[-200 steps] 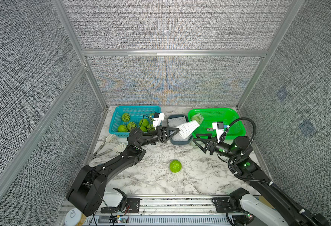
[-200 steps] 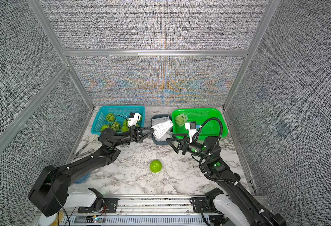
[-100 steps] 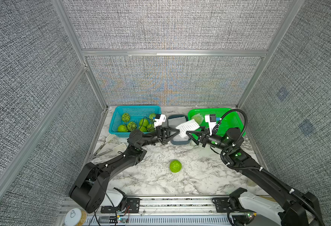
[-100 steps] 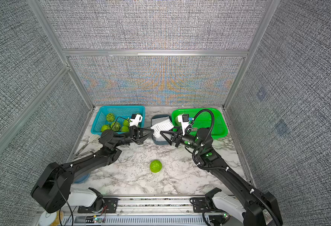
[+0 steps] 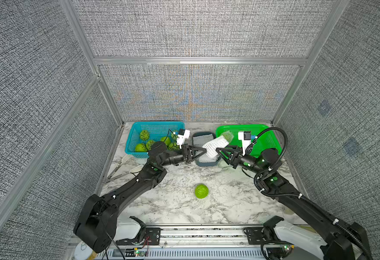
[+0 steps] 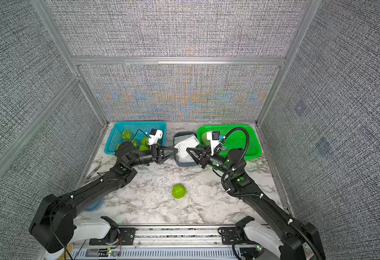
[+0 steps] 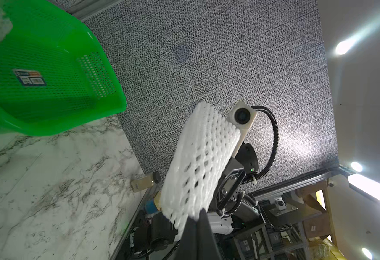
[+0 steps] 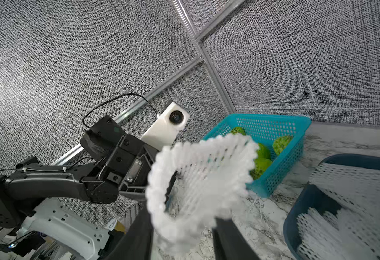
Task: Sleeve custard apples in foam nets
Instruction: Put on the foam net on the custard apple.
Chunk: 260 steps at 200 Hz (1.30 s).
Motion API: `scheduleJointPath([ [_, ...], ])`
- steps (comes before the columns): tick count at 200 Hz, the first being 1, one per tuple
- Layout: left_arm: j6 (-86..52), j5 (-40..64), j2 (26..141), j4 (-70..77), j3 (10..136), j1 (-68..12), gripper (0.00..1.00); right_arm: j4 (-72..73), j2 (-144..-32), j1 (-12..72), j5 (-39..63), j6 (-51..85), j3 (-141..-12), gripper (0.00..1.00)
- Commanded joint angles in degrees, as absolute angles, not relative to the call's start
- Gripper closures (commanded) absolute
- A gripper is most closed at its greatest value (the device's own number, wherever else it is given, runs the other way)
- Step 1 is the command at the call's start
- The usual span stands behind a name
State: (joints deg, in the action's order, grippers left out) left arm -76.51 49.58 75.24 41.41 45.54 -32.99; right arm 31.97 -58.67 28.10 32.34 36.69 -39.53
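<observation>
Opposite my left hand (image 5: 203,152), clamped on the net (image 5: 216,142), the right hand (image 5: 218,150) straddles its mouth part-open, grip unclear; I'd stretch it open next.

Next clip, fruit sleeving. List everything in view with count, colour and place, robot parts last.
Bumpy round custard apples: at least five, green, in the blue basket.
Blue plastic mesh basket: one, far left.
Loose custard apple: one, green, on the bare table, front middle.
Netted custard apple: one, green under white, in the green basket.
Green plastic mesh basket: one, far right.
Dark grey tub: one, between the baskets.
Stacked foam nets: white, in the tub, count unclear.
Held foam net: one, white, above the tub.
Slotted tongs: white, table's left edge.
Marble table: one, white-grey.
Left gripper: black, shut on the held net.
Right gripper: black, jaws apart at its other end.
</observation>
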Motion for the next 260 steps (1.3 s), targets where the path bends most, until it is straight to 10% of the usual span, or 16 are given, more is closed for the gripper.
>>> scheduleJointPath([
  [1,-74.54,49.31,75.50,41.17,45.64,-32.95,1.00,34.88,-58.92,28.30,31.80,37.92,-39.48,0.67],
  [83,-66.82,47.45,73.85,32.50,47.53,-32.88,1.00,31.99,-58.55,28.45,28.17,36.46,-39.79,0.83],
  [142,-47.97,38.13,68.08,9.94,49.96,-32.52,0.41,18.09,-57.00,28.44,25.79,30.20,-43.83,0.94],
  [260,-14.91,19.96,54.92,-6.11,44.40,-38.16,0.43,-14.47,-64.67,33.87,32.33,24.13,-52.56,0.91],
])
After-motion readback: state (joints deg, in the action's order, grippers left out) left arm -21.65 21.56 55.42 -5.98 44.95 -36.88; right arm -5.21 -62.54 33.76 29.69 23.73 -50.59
